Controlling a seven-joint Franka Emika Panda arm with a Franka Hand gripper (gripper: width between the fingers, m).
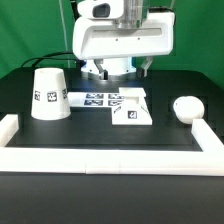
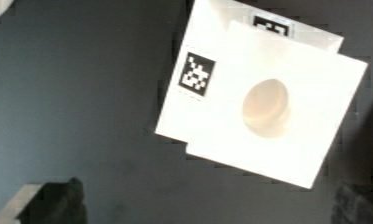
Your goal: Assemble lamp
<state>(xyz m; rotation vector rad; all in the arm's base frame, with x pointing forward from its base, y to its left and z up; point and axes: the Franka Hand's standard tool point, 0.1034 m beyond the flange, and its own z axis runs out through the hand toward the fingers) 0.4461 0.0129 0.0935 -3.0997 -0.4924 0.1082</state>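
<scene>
The square lamp base (image 1: 132, 107) lies flat on the black table just right of centre, with a tag on its front face. In the wrist view the base (image 2: 298, 135) shows its round hole and a tag. The tapered shade (image 1: 48, 93) stands mouth down at the exterior view's left. The round bulb (image 1: 185, 107) lies at the exterior view's right. My gripper (image 1: 122, 70) hangs behind and above the base. In the wrist view the gripper (image 2: 209, 205) is open and empty. Its dark fingers (image 2: 50, 203) stand wide apart over bare table beside the base.
The marker board (image 1: 98, 98) lies flat between shade and base, and part of it shows in the wrist view (image 2: 281, 25). A long white border rail (image 1: 100, 155) runs along the front, with short side rails at left (image 1: 10, 128) and right (image 1: 208, 140).
</scene>
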